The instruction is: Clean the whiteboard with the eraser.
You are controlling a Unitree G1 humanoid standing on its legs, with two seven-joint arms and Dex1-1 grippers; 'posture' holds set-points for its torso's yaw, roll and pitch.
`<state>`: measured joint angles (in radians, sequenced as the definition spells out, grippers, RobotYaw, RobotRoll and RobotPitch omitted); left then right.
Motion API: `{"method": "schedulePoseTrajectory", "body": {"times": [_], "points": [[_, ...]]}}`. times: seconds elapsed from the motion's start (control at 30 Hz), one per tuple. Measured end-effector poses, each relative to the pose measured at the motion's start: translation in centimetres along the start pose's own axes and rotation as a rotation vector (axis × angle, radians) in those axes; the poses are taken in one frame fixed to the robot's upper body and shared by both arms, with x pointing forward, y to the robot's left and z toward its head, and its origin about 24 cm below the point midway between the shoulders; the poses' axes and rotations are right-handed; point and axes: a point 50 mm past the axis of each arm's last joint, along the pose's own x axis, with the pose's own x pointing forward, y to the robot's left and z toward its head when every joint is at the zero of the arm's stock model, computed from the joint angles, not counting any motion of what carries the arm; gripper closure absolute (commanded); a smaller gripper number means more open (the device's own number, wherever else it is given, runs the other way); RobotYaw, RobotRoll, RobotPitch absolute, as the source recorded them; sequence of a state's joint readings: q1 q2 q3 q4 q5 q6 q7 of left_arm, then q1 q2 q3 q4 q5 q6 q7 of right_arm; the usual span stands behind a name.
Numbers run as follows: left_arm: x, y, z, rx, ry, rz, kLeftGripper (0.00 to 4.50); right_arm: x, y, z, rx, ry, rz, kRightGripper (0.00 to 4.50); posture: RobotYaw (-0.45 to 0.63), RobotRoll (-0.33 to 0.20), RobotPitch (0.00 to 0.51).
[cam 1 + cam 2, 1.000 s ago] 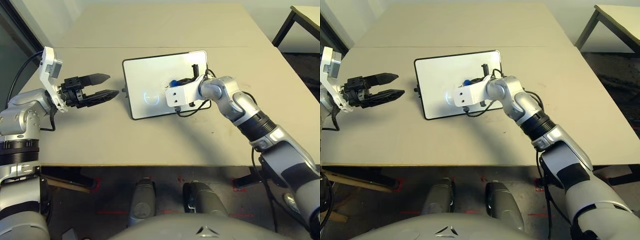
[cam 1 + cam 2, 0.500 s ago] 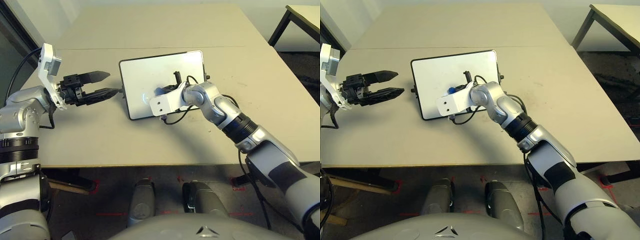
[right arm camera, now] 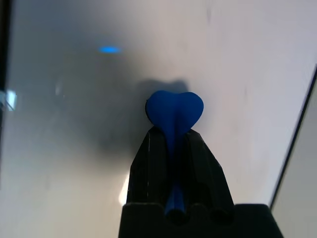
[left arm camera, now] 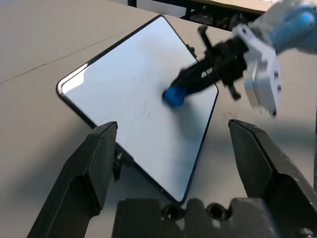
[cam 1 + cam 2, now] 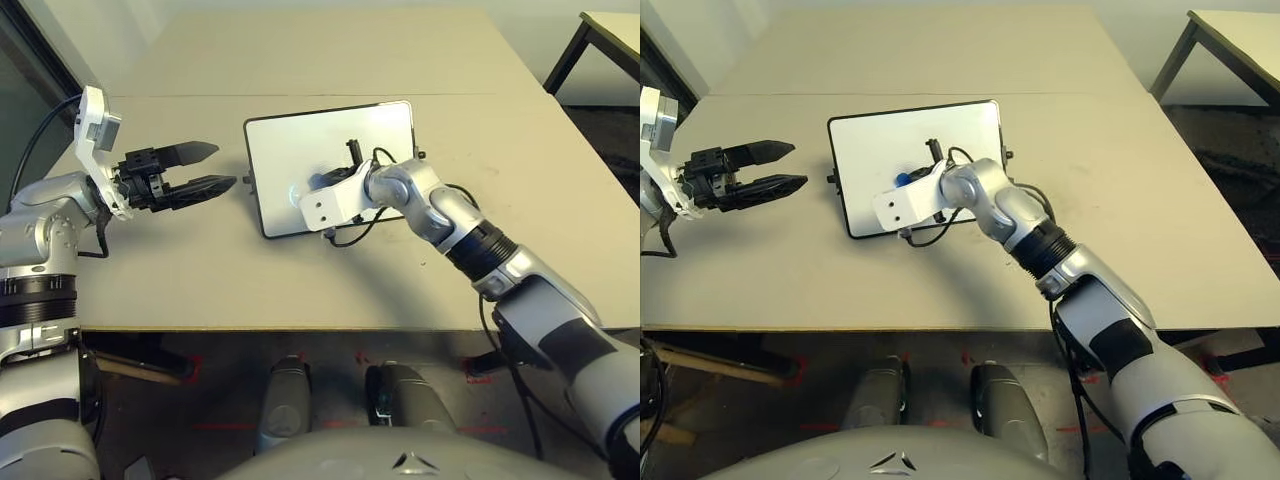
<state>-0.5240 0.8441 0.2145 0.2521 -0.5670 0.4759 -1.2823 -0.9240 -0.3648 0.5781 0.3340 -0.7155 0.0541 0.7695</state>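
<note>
The eraser [image 4: 173, 95] is pressed on the whiteboard [image 5: 290, 150], which lies in the upper middle of the head view. The right gripper [image 3: 173, 144] pinches it tightly between its fingers. To wipe well, I think the eraser should stay flat and pushed down while it crosses any faint marks. The left gripper [image 5: 205, 170], at the left of the frame, is spread and apart from the board's edge; it could steady the frame.
</note>
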Motion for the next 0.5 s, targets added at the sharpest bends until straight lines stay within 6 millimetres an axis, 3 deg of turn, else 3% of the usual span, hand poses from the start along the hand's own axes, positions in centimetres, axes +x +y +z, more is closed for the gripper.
{"method": "schedulePoseTrajectory", "body": {"times": [0.13,0.27,0.33,0.5], "points": [[0.2,0.0,-0.1,-0.002,-0.005,-0.004,0.00,-1.8,-0.9,-2.5,0.068,0.071,-0.029,4.30,0.31,0.000,0.085],[0.3,0.0,-0.1,-0.004,-0.006,-0.007,0.00,-4.1,-2.3,-3.5,0.260,0.030,-0.091,4.30,0.28,0.000,0.088],[0.3,0.0,-0.2,-0.004,-0.007,-0.008,0.00,-5.8,-3.2,-3.9,0.563,-0.067,-0.151,4.30,0.28,0.000,0.089],[0.4,0.0,-0.2,-0.002,-0.010,-0.008,0.00,-9.6,-3.8,-6.8,1.066,-0.138,-0.298,4.30,0.28,0.000,0.092]]}}
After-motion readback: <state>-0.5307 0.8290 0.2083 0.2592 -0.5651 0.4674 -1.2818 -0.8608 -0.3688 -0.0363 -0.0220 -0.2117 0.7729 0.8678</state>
